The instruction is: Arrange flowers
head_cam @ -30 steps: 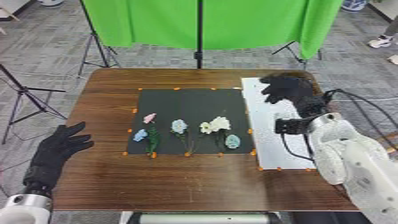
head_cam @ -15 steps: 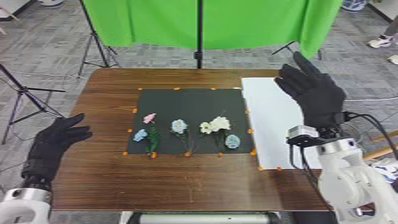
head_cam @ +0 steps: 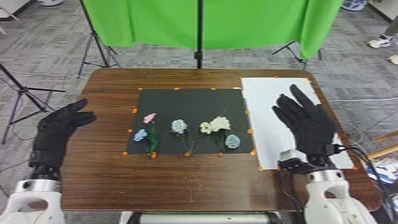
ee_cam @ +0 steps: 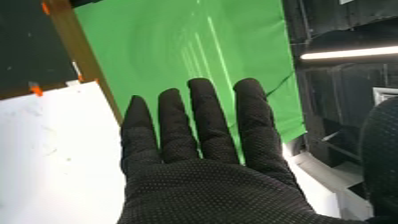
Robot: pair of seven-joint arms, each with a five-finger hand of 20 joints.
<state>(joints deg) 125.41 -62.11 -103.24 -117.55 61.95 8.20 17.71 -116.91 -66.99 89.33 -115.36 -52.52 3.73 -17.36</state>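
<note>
I'm seeing the flowers lying in a rough row on the near part of the dark mat (head_cam: 182, 102), centre of the counter (head_cam: 160, 182): pink flower (head_cam: 149, 118) with a small blue flower (head_cam: 140, 134) and green sprig (head_cam: 153, 139) near it, then a pale blue flower (head_cam: 179, 126), then white flowers (head_cam: 219, 123) with a speckled oval piece (head_cam: 233, 141) just beside them. The white sheet (head_cam: 262, 105) is lying right of the mat.

Handling: I'm assuming light, artificial flowers. Heads are probably soft and easy to crush, thin stems likely bending or rolling. I'd be pinching a stem just below the head, thumb against fingertips, low force. Risk: stems snagging each other, so I'd be lifting slowly. I can't tell what the oval piece is made of, so I'm treating it as fragile.

Pose: my right robot hand (head_cam: 311, 127) is hanging over the white sheet, fingers straight, a bit spread, pointing to the far side, gripping nothing. It's needing to go left and down to reach any stem. My left robot hand (head_cam: 59, 125) is hovering by the counter's left edge, fingers relaxed and open, also gripping nothing.
</note>
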